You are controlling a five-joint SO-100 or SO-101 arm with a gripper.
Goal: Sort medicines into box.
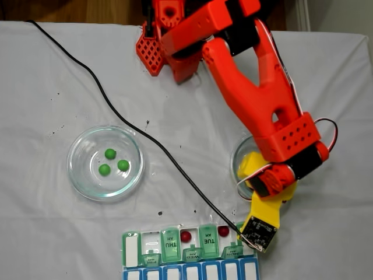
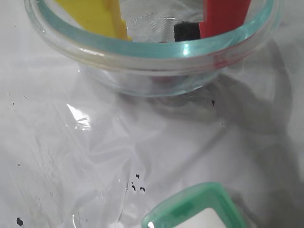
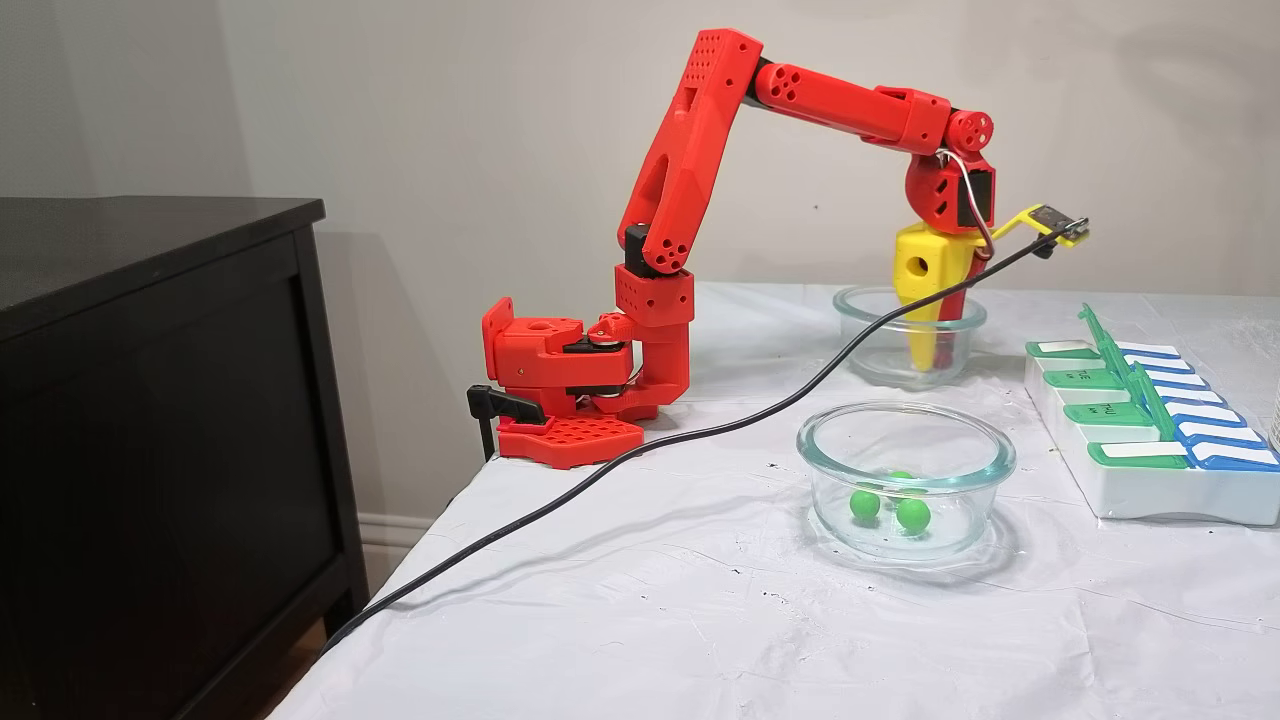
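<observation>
Medicines: three green balls [image 1: 112, 163] in glass dish [image 1: 78, 178] mid-bench; two red balls [image 1: 186, 236] already in open cells of pill box [image 1: 131, 248] at the bench edge nearest the overhead fixed camera.
End effector [image 3: 935, 352]: down inside second dish [image 3: 865, 305], yellow and red fingers apart, nothing seen between them.
Remaining red ball: hidden, likely in that dish.
Handling: tiny, light, round, probably rolls and slips; pinch across the middle.

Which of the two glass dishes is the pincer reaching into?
The dish without green balls, far from the camera in a fixed view: the pincer dips inside its rim. The other dish, nearer that camera, holds three green balls and stands apart from the arm.
</observation>
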